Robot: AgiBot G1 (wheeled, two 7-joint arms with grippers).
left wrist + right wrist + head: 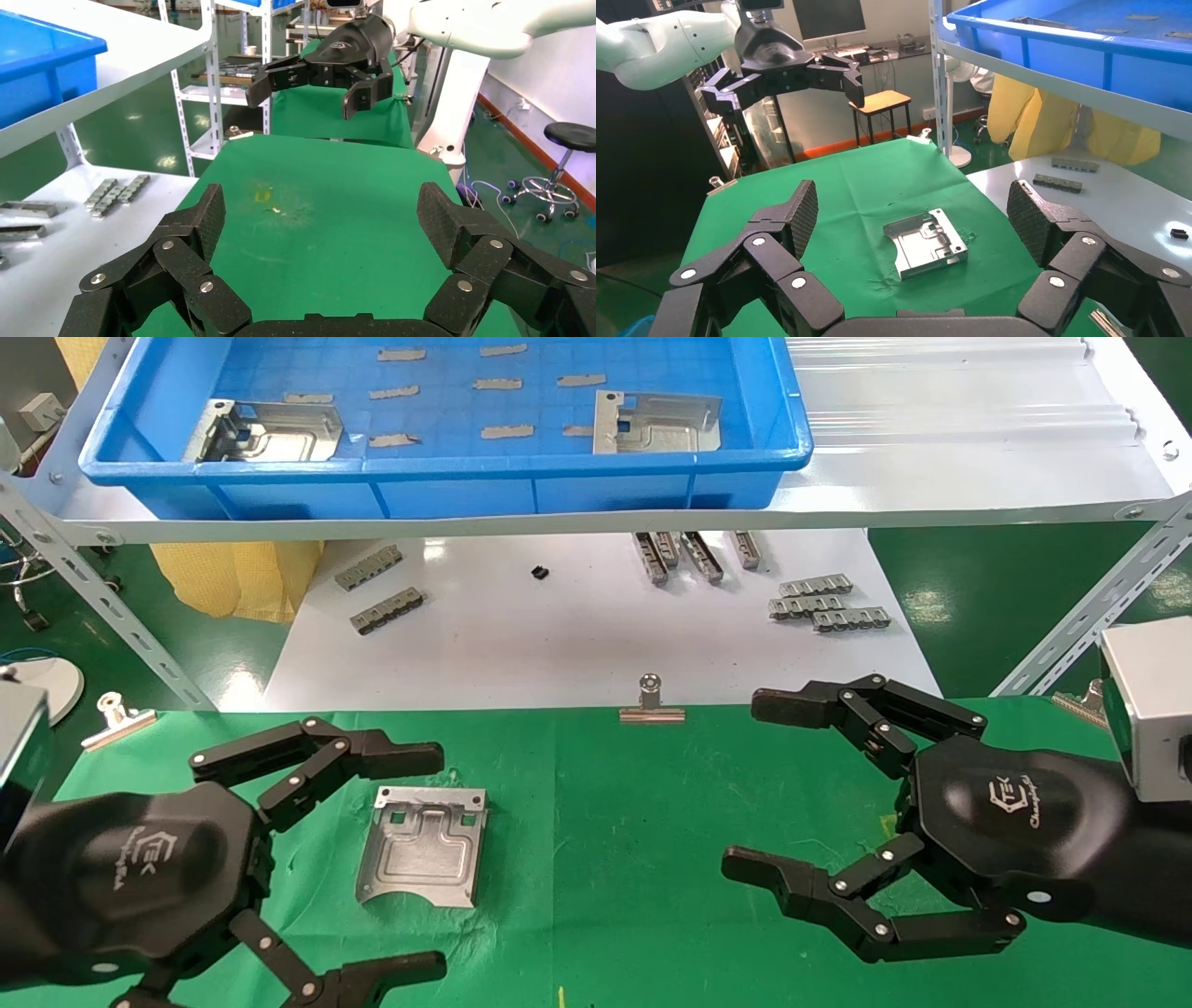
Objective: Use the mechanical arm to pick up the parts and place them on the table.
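One silvery stamped part [424,846] lies flat on the green-cloth table [633,915], just right of my left gripper [424,868]. It also shows in the right wrist view [925,242]. Two more parts [264,431] [656,423] lie in the blue tray [447,477] on the upper shelf. My left gripper is open and empty, hovering at the table's left. My right gripper [759,789] is open and empty, hovering over bare cloth at the right. In the left wrist view my left gripper [320,217] frames bare cloth, with the right hand [330,70] farther off.
A glossy white board [577,635] behind the cloth carries grey toothed strips [829,603] [380,589] and a small black bit [539,573]. Binder clips [652,702] [118,719] hold the cloth's far edge. Slotted shelf struts [1080,617] [93,598] stand at both sides.
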